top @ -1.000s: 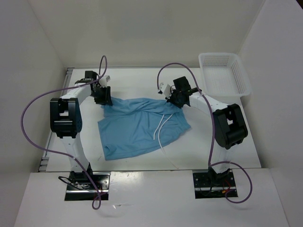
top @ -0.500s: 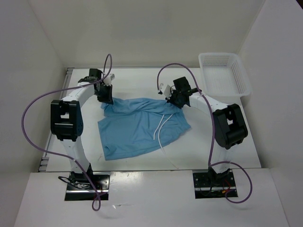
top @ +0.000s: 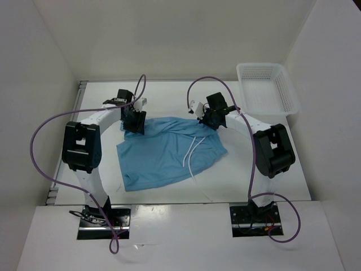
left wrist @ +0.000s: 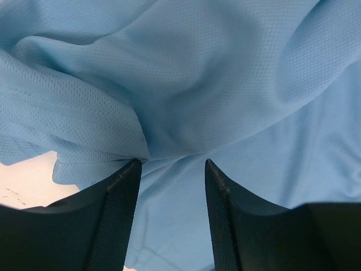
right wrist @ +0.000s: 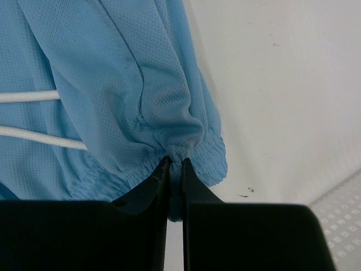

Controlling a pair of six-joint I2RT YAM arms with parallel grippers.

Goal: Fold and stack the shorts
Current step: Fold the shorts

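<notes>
Blue shorts point(top: 166, 152) lie mid-table point(top: 265, 169), far part bunched, no fold yet, stacking all to do. R gripper point(right wrist: 175, 164) pinches waistband point(right wrist: 211, 161) tight. L gripper point(left wrist: 172, 169) hovers over far-left cloth, jaws apart, grasping nothing.

The shorts point(top: 163, 152) lie on the table point(top: 289, 179) between the left gripper point(top: 137, 126) and the right gripper point(top: 205, 120). The mesh basket point(top: 266, 86) sits at the far right corner.
</notes>
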